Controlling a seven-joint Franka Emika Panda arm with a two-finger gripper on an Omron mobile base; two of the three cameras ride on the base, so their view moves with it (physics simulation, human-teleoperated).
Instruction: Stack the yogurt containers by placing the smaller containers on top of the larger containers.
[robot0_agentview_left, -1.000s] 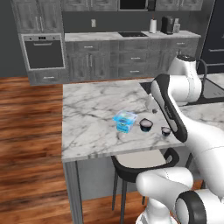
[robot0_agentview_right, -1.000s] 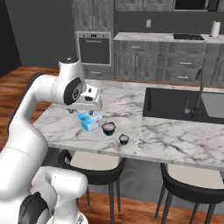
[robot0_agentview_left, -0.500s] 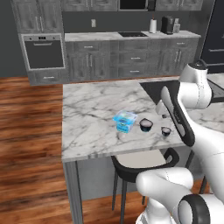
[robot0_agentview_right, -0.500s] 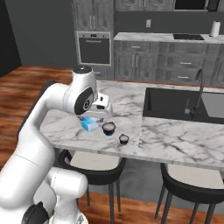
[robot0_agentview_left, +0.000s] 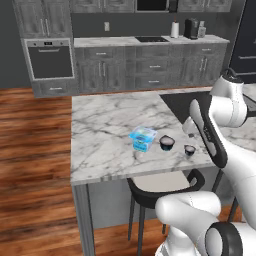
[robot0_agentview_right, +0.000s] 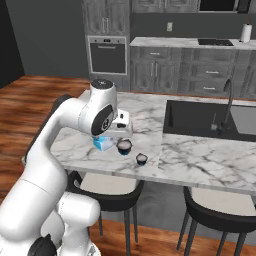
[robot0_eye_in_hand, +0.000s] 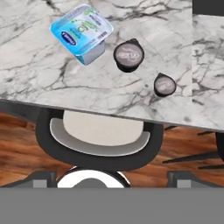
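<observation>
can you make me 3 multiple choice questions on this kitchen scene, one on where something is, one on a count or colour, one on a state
1. Where does the light-blue tub sit among the three yogurt containers in the hand view?
A. at one end of the row, beside the wider dark cup
B. between the two dark cups
C. on the stool seat

2. How many dark round cups are on the marble counter?
A. one
B. two
C. four

3. What state is the stacking in?
A. both cups sit on the tub
B. one cup sits on the tub
C. nothing is stacked yet

Answers:
1. A, the row runs tub, wider dark cup, tiny dark cup, with the tub at the end.
2. B, the hand view shows the wider cup and the tiny cup, no others.
3. C, all three stand apart on the counter, each on the marble itself.
</observation>
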